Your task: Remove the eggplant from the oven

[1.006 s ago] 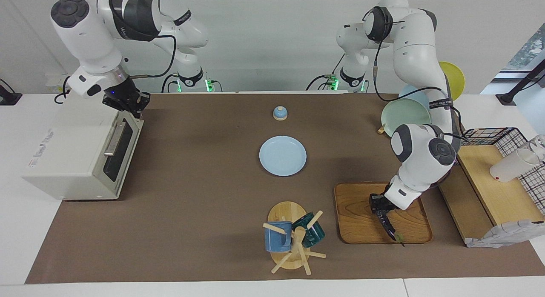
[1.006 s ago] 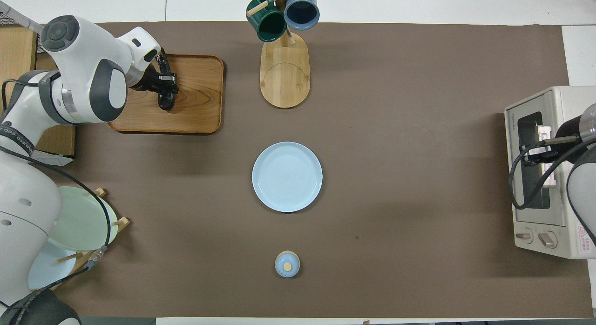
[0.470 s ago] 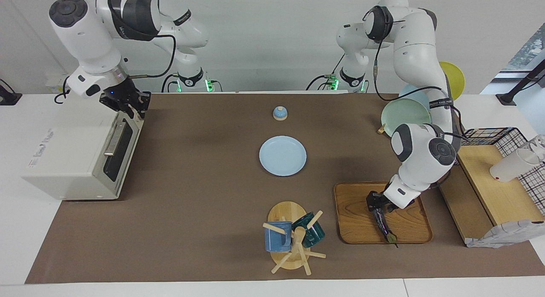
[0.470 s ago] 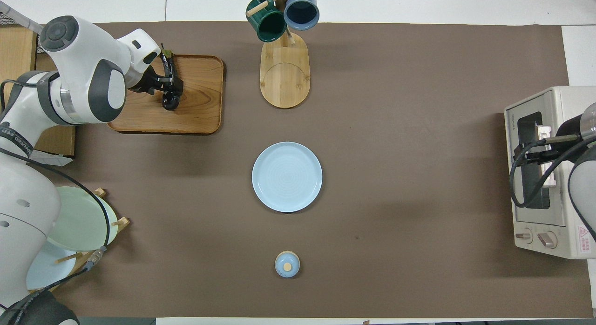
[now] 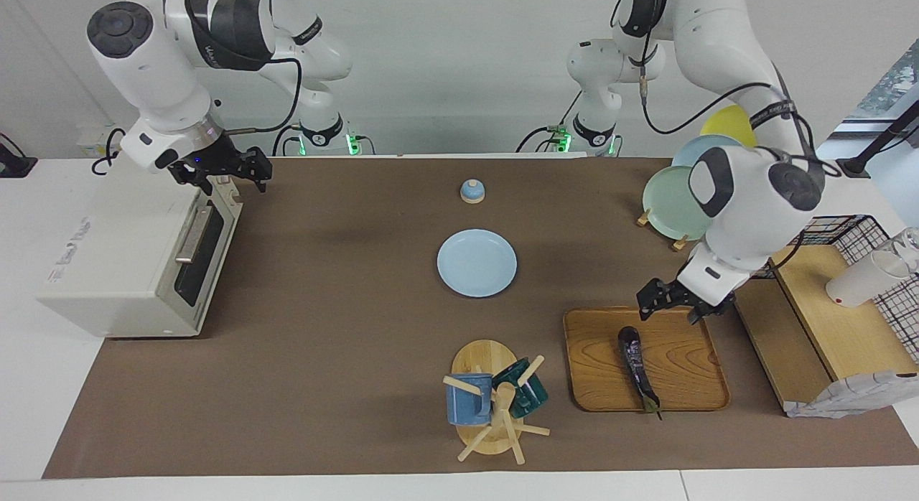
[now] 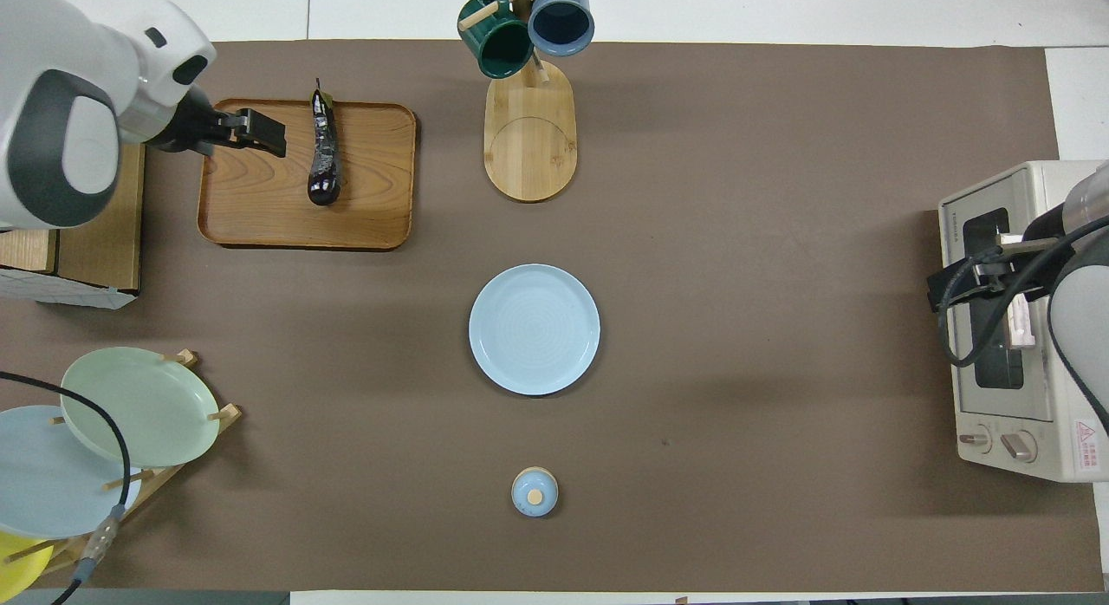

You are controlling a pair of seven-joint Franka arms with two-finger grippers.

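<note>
Facing view
- eggplant (image 5: 638, 368): lying free on the wooden tray (image 5: 596, 372), stem tip reaching the tray's rim farthest from the robots.
- left tool (image 5: 673, 301): hanging above the tray's rim nearest the robots, fingers spread wide and gripping nothing, apart from the eggplant.
- right tool (image 5: 228, 172): hovering at the top corner of the oven (image 5: 122, 264), fingers spread wide, empty.
- oven: sitting at the right arm's end of the bench (image 5: 323, 329), its door standing shut.
- blue plate (image 5: 477, 263): sitting mid-bench, bare.

Overhead view
- eggplant (image 6: 323, 150): lying crosswise on the wooden tray (image 6: 372, 189), round end nearer the robots.
- left tool (image 6: 251, 133): showing beside the eggplant over the tray, fingers wide apart.
- right tool (image 6: 983, 280): showing over the oven (image 6: 1014, 414) door glass; from here I cannot tell how wide it is standing.
- mug rack (image 6: 528, 128): standing beside the tray, carrying a green and a blue mug.
</note>
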